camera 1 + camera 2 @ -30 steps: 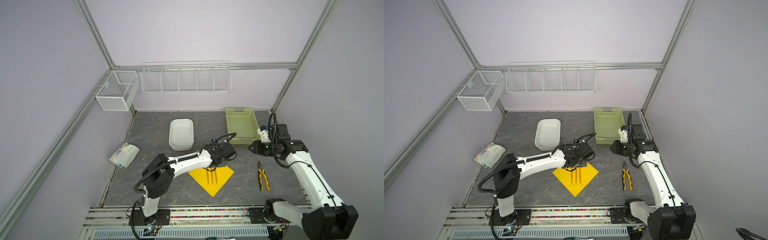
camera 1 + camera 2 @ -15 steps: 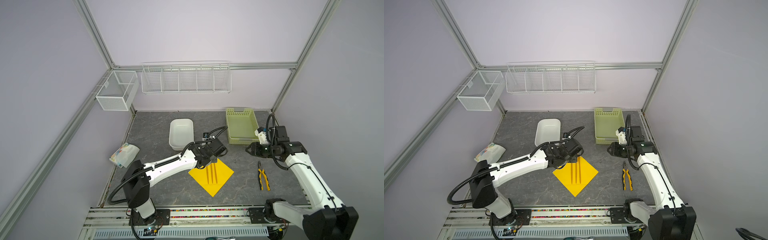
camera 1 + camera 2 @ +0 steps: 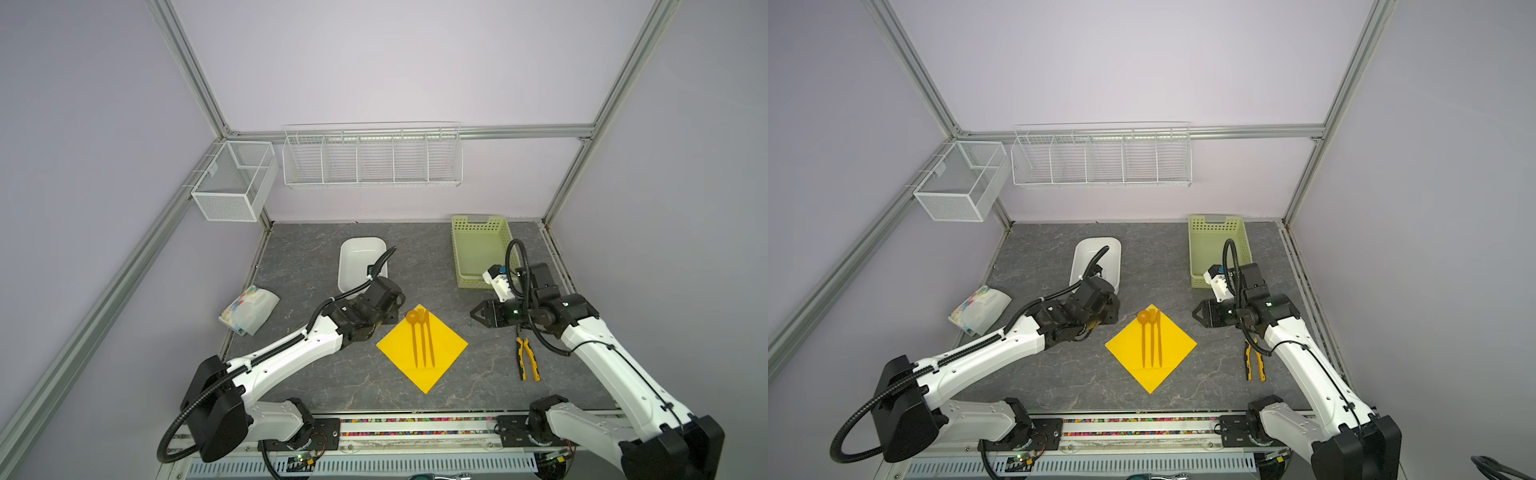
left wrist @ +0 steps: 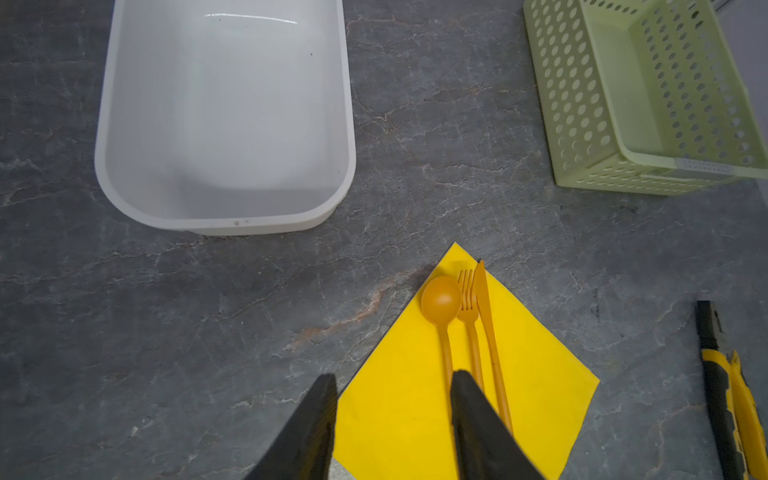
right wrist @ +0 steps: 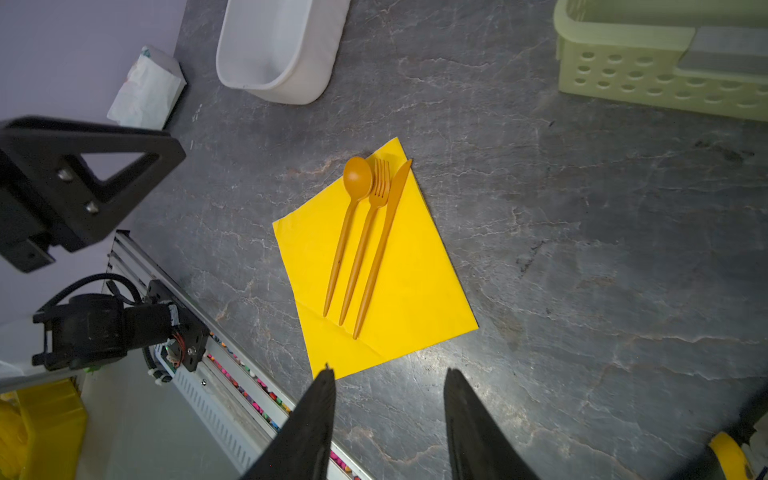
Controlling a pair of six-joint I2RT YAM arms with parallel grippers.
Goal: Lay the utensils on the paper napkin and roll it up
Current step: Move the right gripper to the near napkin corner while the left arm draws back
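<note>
Flanking the paper napkin (image 3: 448, 347) lie tub (image 3: 353, 266), basket (image 3: 478, 249), pliers (image 4: 721, 390), packet (image 3: 249, 309).

Robotics lab cell: silver aluminium frame posts (image 3: 193, 75), plain lilac wall panels (image 3: 395, 62), white robot arms (image 3: 286, 359) bolted to slotted metal base rail (image 3: 415, 432).

Grey marbled tabletop (image 3: 332, 374). On it: white tub (image 3: 357, 262) at back centre, green basket (image 3: 478, 245) back R, printed white packet (image 3: 249, 309) by L edge, yellow napkin (image 3: 446, 347) flat at front-centre w/ one corner pointing back, yellow-black pliers (image 3: 528, 361) to its R, apart.
</note>
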